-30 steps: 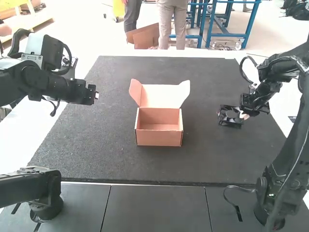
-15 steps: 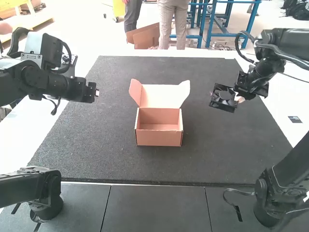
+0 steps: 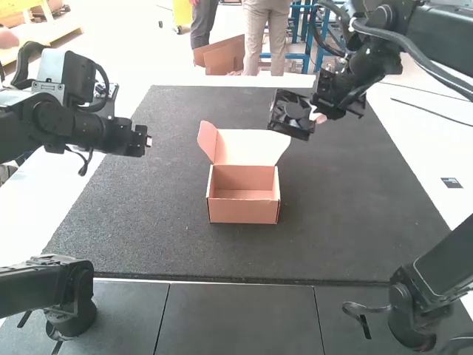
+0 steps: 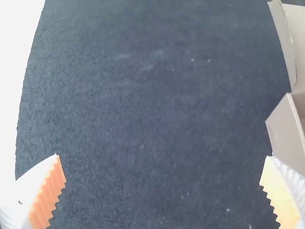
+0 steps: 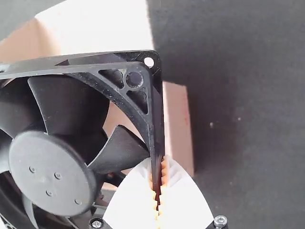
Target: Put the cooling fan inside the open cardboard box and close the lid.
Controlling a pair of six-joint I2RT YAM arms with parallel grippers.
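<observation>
Above the open cardboard box, by its back right corner: cooling fan, frame edge clamped in the right gripper. Well left of the box, left gripper spread wide, empty. Mid-carry, looks like. Next: lower into the opening, let go.

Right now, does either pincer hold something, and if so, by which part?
The right pincer holds the cooling fan, clamped on one side edge of its square frame. The left pincer is open and holds nothing.
</observation>
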